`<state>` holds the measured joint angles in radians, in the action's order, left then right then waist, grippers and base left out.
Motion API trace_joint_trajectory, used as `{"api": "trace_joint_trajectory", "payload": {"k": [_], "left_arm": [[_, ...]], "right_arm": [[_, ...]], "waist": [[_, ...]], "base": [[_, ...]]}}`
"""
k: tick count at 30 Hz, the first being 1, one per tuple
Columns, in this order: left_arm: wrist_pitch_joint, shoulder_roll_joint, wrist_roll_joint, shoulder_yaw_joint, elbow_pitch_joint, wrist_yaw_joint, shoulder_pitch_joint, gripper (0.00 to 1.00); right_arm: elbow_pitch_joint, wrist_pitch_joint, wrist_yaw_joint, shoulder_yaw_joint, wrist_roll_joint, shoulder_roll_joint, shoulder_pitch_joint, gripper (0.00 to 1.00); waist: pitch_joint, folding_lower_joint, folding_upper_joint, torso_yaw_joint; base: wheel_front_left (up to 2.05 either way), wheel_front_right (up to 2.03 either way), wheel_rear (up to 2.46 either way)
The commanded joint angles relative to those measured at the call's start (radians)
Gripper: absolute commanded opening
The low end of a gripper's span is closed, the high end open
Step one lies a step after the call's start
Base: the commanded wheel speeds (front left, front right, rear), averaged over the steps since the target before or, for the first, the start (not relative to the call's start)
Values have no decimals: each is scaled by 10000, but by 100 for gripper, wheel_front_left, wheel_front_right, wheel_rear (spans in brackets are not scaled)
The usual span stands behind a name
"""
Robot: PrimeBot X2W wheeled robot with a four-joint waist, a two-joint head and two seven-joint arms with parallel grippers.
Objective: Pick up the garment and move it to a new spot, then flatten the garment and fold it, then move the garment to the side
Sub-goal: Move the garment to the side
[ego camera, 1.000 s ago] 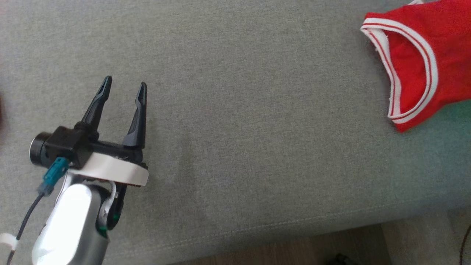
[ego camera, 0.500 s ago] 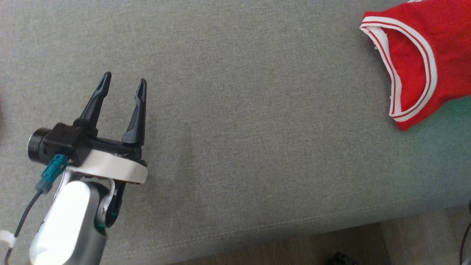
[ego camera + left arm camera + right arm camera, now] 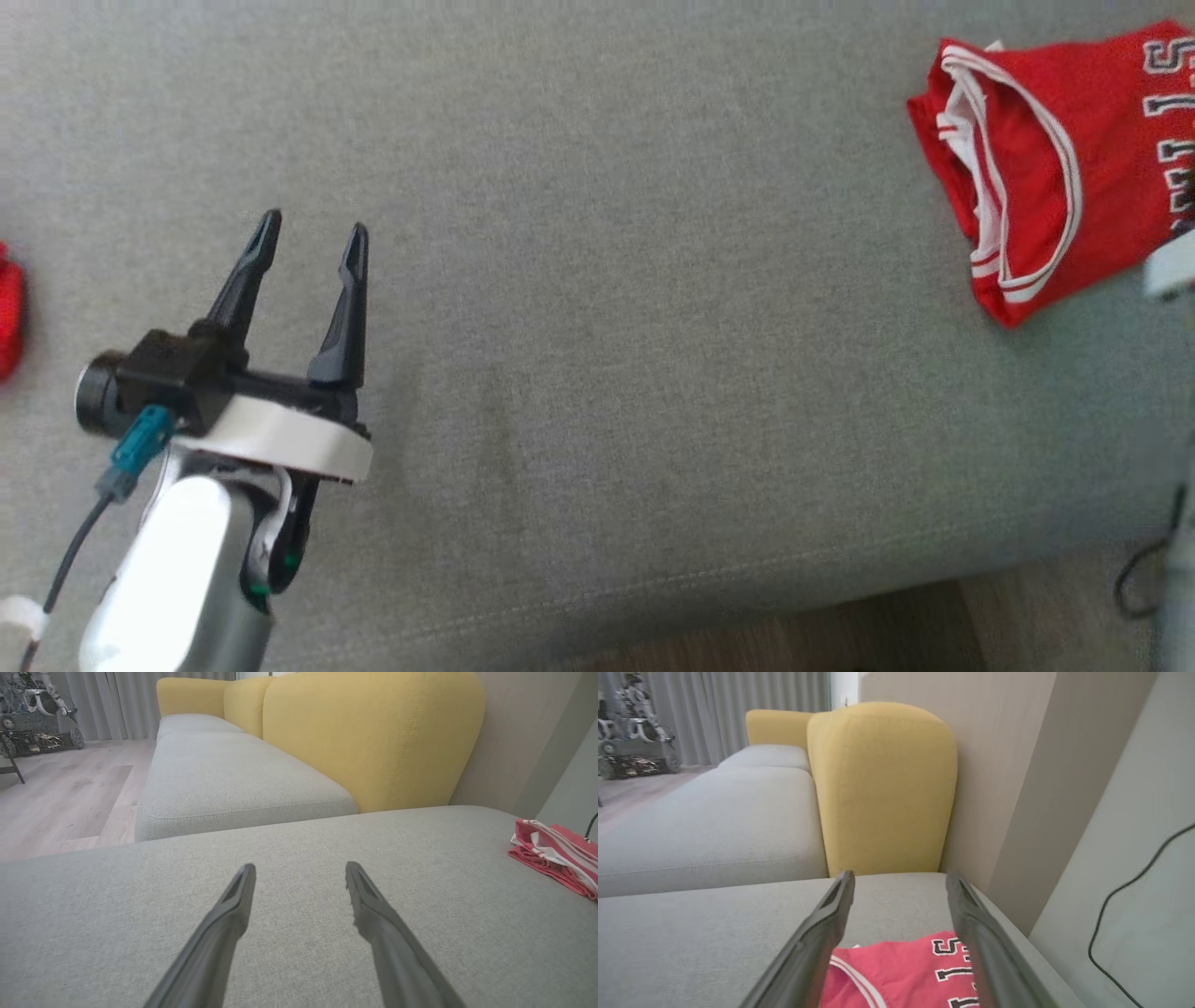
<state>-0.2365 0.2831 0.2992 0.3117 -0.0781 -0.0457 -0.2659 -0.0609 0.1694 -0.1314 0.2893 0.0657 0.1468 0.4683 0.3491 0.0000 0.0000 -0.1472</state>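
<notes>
The garment point(image 3: 1036, 187), a red jersey with white-striped trim, lies folded on the grey sofa seat point(image 3: 607, 327), at the far right of the head view and cut off by its right edge. My right fingers point(image 3: 900, 876) stand spread apart with nothing between them. They are well above the garment point(image 3: 901, 970), which lies below and slightly ahead of the tips, near the yellow backrest point(image 3: 882, 788). My left fingers point(image 3: 315, 224) are also released and empty. They hang over bare seat well apart from the garment, which sits far off to their right point(image 3: 556, 854).

I judge the right arm to be much the nearer one, so any last nudge toward the side would fall to it. The trimmed opening faces left in the head view. The bundle's visible left edge runs up and down that view, but I cannot tell its full long axis because part of it is out of frame.

The writing is dark block lettering with white outlines, lying sideways. I can read an "S" and 2 upright strokes beside it, and the rest is cut off. I can see no brand label.
</notes>
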Motion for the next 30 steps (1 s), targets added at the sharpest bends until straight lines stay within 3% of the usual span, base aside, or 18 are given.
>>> {"api": "trace_joint_trajectory", "payload": {"k": [1,6,11,20,30], "left_arm": [[-84,190,109,-399,225,-135,-32,100],[-140,95,258,-554,95,-311,311,100],[-178,39,384,-714,12,-487,741,100],[-194,111,449,-712,-65,-606,1484,100],[-67,130,471,-539,13,-734,2060,100]], "right_arm": [[715,-116,7,-348,-156,-98,-213,100],[1716,-360,7,-1285,-259,-625,-1301,100],[1948,-574,7,-2155,-98,-884,-2264,100],[1773,-1221,7,-2473,367,-961,-3336,100],[1193,-1535,7,-2639,810,-964,-4249,100]], "waist": [[-294,0,0,111],[-889,0,0,435],[-1435,0,0,936],[-2167,0,0,1704],[-2958,0,0,1950]], "base": [[0,0,0],[0,0,0],[0,0,0],[0,0,0],[0,0,0]]}}
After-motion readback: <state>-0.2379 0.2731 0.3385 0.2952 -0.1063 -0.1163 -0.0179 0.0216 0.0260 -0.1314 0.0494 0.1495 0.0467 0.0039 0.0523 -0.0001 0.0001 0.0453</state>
